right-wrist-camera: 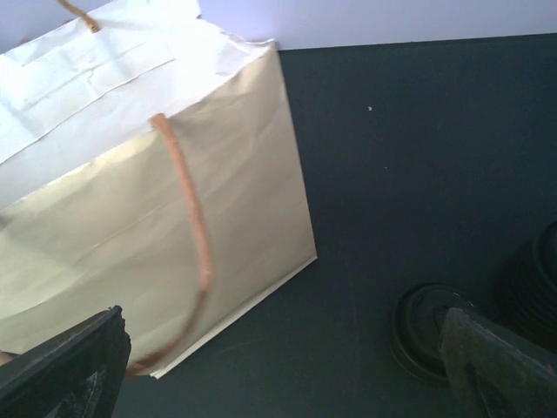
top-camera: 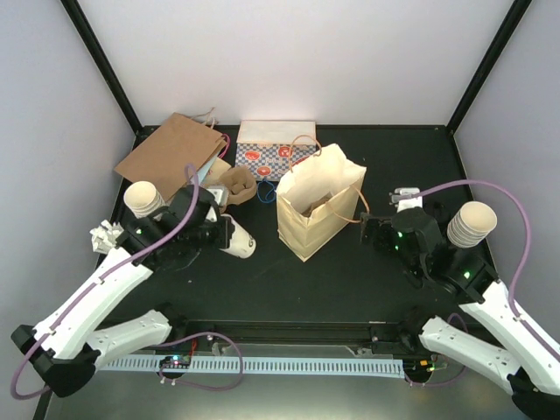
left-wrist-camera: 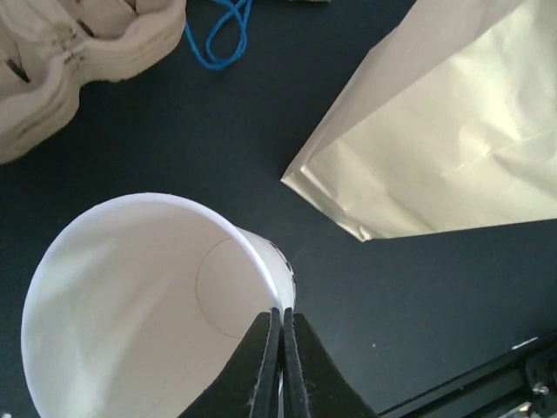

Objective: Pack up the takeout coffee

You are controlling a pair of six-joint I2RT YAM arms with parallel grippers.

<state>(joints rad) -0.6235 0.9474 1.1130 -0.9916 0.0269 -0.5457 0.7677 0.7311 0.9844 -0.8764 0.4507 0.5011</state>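
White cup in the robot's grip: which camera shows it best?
The left wrist view: the white cup fills it, open and lidless, with the left end effector pinching its rim. The top view shows it small and tilted. The right wrist view misses it.

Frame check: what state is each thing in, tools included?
Paper cup: lidless, empty, tilted.
Left tool: shut, pinching the paper cup's rim.
Right tool: open, holding nothing.
Cream bag: upright, mouth open.
Brown bag: lying flat.
Black lid: off, lying loose.
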